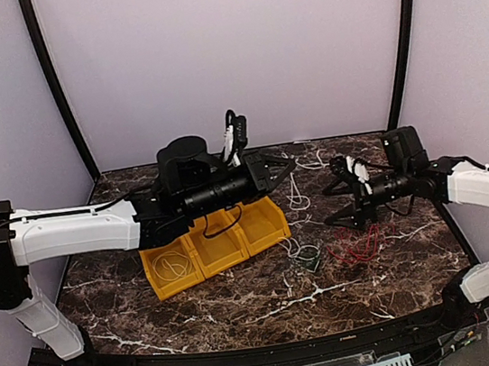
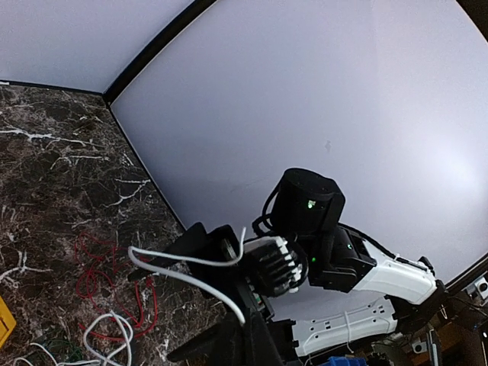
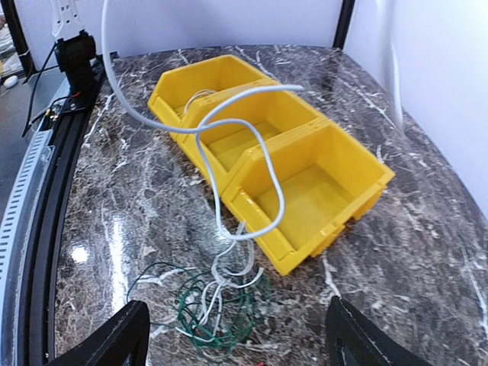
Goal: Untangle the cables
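1. My left claw [image 1: 281, 170] is closed on the white cable [image 3: 200, 130], high over the yellow bins [image 3: 328, 229].
2. This cable hangs free in the air; another white cable is tangled with the green cable [image 3: 229, 320], right of the bins.
3. My right claw [image 1: 336, 199] is wide and holds nothing.
4. The red cable [image 1: 355, 245] lies just right of the green one.
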Robot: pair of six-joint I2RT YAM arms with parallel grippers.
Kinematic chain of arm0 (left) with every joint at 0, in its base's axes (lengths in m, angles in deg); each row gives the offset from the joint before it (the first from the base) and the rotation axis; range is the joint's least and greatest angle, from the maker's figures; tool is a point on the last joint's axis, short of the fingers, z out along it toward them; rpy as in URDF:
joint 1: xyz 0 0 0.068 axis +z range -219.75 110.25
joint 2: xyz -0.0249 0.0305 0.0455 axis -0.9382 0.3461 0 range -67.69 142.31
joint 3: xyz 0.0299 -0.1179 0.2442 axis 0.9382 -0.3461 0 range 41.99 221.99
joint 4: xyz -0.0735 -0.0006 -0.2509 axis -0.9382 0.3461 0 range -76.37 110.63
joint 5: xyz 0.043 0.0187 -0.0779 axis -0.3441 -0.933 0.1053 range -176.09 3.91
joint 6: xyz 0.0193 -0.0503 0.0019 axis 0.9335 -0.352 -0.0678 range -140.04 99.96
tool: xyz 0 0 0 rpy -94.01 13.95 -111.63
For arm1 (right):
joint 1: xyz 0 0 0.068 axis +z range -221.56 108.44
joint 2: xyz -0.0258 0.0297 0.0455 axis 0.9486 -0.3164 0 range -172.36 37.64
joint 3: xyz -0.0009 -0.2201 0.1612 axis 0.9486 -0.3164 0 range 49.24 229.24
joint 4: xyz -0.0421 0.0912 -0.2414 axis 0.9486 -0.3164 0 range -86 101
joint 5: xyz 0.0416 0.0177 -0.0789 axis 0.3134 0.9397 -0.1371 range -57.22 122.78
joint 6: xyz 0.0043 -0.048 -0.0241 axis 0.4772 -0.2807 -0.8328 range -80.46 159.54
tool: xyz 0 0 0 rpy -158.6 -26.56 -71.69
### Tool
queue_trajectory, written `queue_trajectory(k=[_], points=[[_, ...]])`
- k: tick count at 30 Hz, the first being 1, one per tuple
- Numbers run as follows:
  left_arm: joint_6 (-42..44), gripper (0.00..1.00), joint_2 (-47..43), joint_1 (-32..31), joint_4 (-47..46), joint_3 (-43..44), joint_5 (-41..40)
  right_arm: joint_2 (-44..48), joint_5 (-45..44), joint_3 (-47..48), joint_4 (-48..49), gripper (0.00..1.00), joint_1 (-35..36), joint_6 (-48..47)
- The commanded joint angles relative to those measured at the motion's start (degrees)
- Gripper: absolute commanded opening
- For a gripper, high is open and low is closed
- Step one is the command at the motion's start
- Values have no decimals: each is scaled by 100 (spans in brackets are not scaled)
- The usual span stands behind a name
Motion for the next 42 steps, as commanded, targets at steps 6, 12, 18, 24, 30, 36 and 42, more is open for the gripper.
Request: queue_trajectory(k=[6,12,18,24,30,36,42], points=[[128,0,-308,68,-154,-309,-159,-1099,-188,267,643,84,695,437],[128,0,-444,71,-188,-422,-245,-1402,-362,353,701,84,1014,469],[746,0,-922,108,709,-295,-878,-1695,-1313,60,688,79,1322,-76],[1013,0,-1756,557,2160,-581,-1505,-1979,-1597,359,506,85,1480,-33],[1091,0,-2632,1029,3352,-1063,-1636,-2302,-1808,614,423,86,1824,-53],[1250,0,-2936,1168,4140,-1126,-1713,-2863,-2330,904,327,74,1964,95],[1205,0,-2879,1189,4127,-1242,-1475,-2932,-2790,943,112,23,1933,10]])
